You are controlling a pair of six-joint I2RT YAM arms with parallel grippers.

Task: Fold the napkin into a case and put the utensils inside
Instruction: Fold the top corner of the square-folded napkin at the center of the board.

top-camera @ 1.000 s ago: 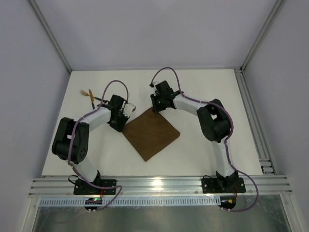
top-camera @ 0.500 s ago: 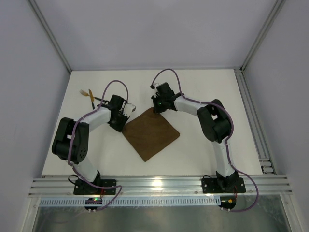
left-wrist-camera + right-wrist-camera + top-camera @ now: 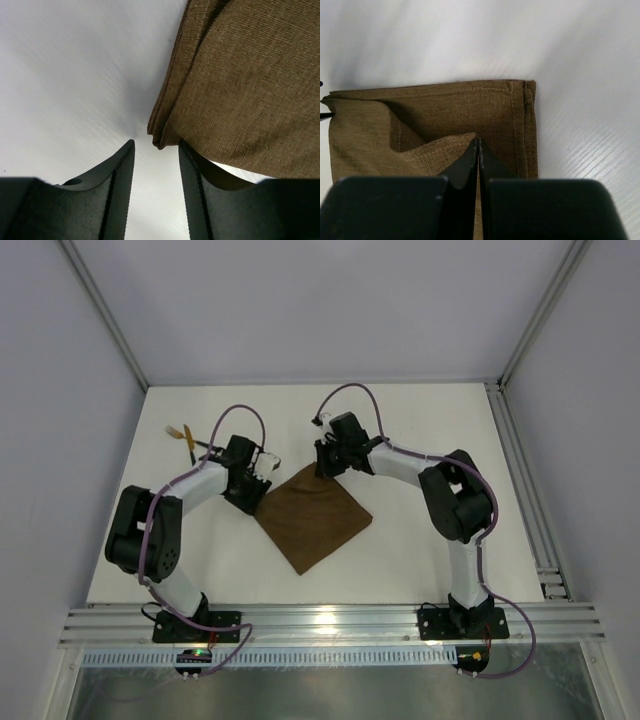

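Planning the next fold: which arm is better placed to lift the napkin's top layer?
Right: the right gripper is shut on a puckered napkin layer; the left gripper is open, holding nothing.

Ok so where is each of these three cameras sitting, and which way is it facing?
Top external: above and behind the bases, looking down on the white table; left arm and right arm fully shown.
Left wrist: on the left arm, looking past the open left gripper at a corner of the dark-brown square cloth napkin.
Right wrist: on the right arm, looking past the right gripper, shut on a raised napkin fold.
Shared: all three show the napkin.
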